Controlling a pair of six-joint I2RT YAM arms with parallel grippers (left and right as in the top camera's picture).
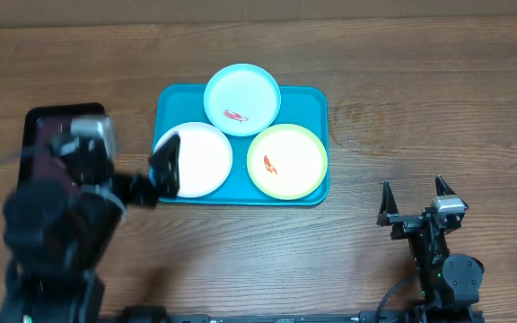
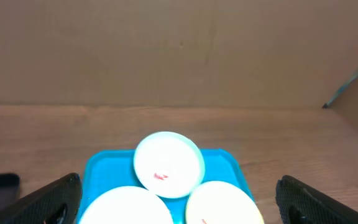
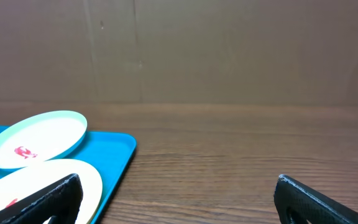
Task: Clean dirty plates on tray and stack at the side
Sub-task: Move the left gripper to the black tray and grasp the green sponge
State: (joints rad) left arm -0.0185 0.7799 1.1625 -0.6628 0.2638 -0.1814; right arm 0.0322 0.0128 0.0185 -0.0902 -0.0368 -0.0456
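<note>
The turquoise tray (image 1: 314, 100) holds three plates. At its back lies the light blue plate (image 1: 242, 97) with a red smear. The white plate (image 1: 203, 160) is front left, and the yellow-green rimmed plate (image 1: 287, 161), also smeared red, is front right. My left gripper (image 1: 164, 166) hovers open over the white plate's left edge, blurred. In the left wrist view its gripper (image 2: 179, 200) frames the tray (image 2: 98, 168) and the light blue plate (image 2: 168, 165). My right gripper (image 1: 414, 199) stands open over bare table, right of the tray (image 3: 114, 152); nothing is between its fingers (image 3: 309, 199).
A smaller dark tray (image 1: 43, 126) lies at the far left, partly under my left arm. Bare wooden table stretches right of the turquoise tray. A brown wall closes the back of the table.
</note>
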